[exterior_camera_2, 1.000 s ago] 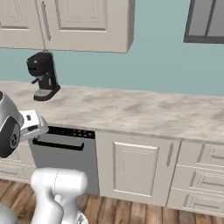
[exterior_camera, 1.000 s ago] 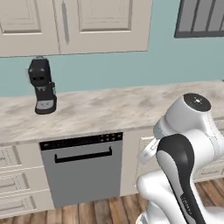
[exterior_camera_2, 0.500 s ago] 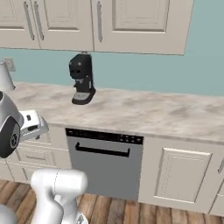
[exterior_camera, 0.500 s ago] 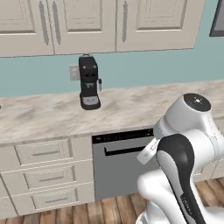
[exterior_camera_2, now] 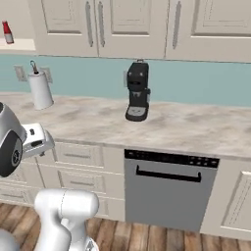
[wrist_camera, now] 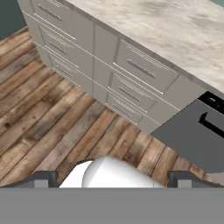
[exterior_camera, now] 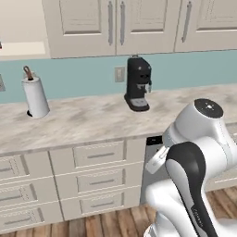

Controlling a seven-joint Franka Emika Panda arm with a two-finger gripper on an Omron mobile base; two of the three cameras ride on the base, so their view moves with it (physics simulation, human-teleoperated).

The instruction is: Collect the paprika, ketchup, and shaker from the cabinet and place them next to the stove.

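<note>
On the open cabinet (exterior_camera_2: 19, 45) shelf, far left, stands probably the ketchup (exterior_camera_2: 7, 33); the fingers (wrist_camera: 43, 178) are spread wide, empty.

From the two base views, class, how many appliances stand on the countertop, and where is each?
2. A paper towel roll stands at the left by the wall; a black coffee machine stands mid-counter, below the wall cabinets. More may lie beyond the frame.

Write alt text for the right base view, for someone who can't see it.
A black coffee machine stands on a marble-look counter above a grey dishwasher. A paper towel roll is at left; cream cabinet doors are closed, and a ketchup bottle sits on an open shelf, upper left.
</note>
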